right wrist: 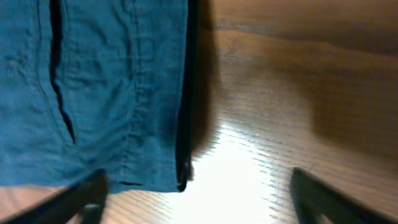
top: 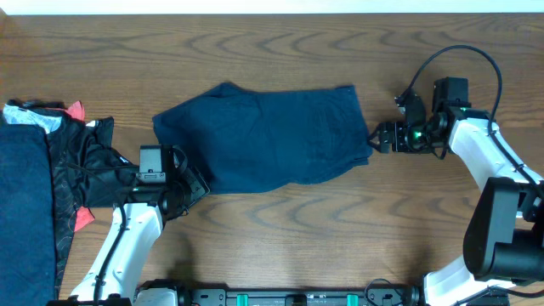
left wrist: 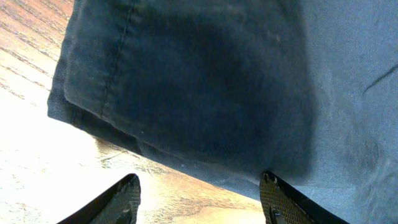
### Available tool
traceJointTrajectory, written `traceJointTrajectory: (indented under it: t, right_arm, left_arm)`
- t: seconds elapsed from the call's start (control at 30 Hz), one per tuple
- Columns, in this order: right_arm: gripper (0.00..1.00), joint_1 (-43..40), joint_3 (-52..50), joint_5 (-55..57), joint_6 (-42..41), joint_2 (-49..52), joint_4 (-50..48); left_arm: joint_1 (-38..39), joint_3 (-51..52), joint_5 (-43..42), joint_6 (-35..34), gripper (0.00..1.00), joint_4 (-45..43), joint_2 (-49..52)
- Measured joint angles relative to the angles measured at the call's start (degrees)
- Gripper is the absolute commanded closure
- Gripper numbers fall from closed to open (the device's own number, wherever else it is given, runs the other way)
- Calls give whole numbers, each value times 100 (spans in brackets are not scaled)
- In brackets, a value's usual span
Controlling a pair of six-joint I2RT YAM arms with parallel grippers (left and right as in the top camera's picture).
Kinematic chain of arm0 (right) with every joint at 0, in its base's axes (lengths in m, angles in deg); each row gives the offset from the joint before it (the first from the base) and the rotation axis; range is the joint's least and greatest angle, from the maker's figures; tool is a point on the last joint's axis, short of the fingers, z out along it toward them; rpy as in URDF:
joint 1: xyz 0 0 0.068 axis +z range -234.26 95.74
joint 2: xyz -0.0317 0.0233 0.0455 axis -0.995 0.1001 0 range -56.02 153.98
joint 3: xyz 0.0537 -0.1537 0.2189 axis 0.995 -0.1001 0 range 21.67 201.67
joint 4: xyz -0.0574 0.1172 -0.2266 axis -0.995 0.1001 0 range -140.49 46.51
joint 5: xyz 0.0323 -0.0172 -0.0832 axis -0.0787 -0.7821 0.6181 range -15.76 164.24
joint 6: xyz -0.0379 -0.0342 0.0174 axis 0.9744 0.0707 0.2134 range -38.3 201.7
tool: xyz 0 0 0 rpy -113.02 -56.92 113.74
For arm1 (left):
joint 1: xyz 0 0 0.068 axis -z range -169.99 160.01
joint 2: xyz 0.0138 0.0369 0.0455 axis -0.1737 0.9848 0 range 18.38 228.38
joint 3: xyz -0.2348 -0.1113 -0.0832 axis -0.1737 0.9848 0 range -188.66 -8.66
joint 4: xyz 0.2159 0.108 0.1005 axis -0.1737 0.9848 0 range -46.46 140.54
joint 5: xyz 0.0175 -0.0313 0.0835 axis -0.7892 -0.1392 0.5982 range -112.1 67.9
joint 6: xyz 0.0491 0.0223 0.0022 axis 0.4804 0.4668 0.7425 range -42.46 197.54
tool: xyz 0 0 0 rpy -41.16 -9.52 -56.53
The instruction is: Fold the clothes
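Close to the front edge of the wooden table (top: 340, 246), the left pincer (top: 194, 183) sits low by the near left corner of the dark blue garment (top: 272, 136); its 2 fingers stand apart and hold nothing. In the left wrist view the left pincer (left wrist: 198, 186) has bare wood between its tips; the thick folded edge of the dark blue garment (left wrist: 205, 81) lies just ahead, and the right tip is at the edge of the cloth.

A bit farther back, the dark blue garment lies flat in the middle of the table, folded into a wide shape with soft wrinkles. The right pincer (top: 380, 136) is just beside its right edge; its 2 fingers are spread wide and hold nothing. In the right wrist view the right pincer (right wrist: 196, 180) looks down at a stitched hem of the dark blue garment (right wrist: 93, 81); shiny wood fills the rest.

At the left end of the table lies a pile of other clothes (top: 34, 195); 1 is dark blue, 1 is black and net-like, and there are bits of red (top: 76, 110).
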Motion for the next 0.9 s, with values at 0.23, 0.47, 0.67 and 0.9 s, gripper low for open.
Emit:
traceJointTrajectory:
  t: [0.23, 0.47, 0.67, 0.9]
  right_arm:
    - [7, 977, 98, 601, -26, 2, -398]
    - [10, 1425, 118, 767, -614, 109, -791]
    - [11, 1213, 118, 938, -872, 382, -527]
    - [14, 953, 63, 962, -955, 402, -511]
  left_arm:
    - [0, 0, -15, -2, 36, -20, 0]
    - [0, 0, -15, 0, 36, -13, 0]
    - [0, 0, -15, 2, 36, -13, 0]
    - [0, 0, -15, 2, 35, -13, 0]
